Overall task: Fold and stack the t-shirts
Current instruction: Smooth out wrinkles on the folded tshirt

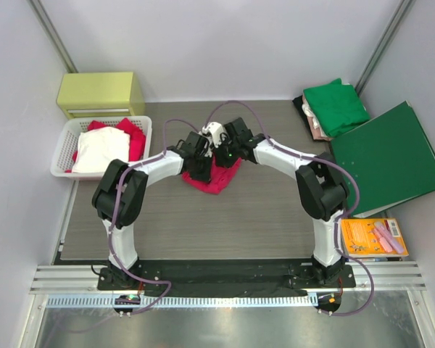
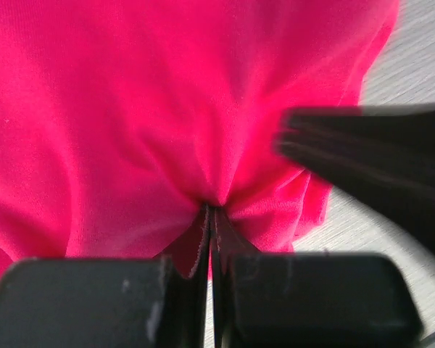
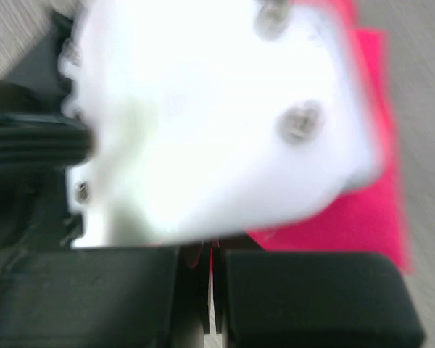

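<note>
Bright pinkish-red cloth t-shirt (image 1: pixel 216 177): bunched directly below; left fingers (image 2: pixel 94 304) clenched on its top fold, right fingers shut and empty above it.

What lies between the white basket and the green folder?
The pinkish-red t-shirt, gripped by the left end effector; top external view shows it.

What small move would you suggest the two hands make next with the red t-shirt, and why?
Probably grip it with the right hand too, then draw both apart to spread it: only the left hand pinches the red t-shirt, which lies bunched close between them.
</note>
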Controlling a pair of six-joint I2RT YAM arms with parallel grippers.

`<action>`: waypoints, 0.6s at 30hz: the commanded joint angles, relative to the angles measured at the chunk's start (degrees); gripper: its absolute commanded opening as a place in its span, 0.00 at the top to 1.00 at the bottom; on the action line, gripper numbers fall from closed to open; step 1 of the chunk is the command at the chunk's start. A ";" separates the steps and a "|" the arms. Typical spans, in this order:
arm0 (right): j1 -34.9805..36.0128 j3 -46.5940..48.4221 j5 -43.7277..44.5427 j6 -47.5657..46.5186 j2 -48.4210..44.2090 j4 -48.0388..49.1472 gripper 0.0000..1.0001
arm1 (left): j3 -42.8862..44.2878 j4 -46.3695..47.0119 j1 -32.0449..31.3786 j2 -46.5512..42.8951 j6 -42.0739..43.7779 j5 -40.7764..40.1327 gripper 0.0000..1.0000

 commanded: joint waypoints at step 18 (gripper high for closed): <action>-0.47 -22.51 -1.95 1.31 -12.92 2.16 0.99 | 0.39 0.17 -0.02 1.23 -0.39 0.23 1.00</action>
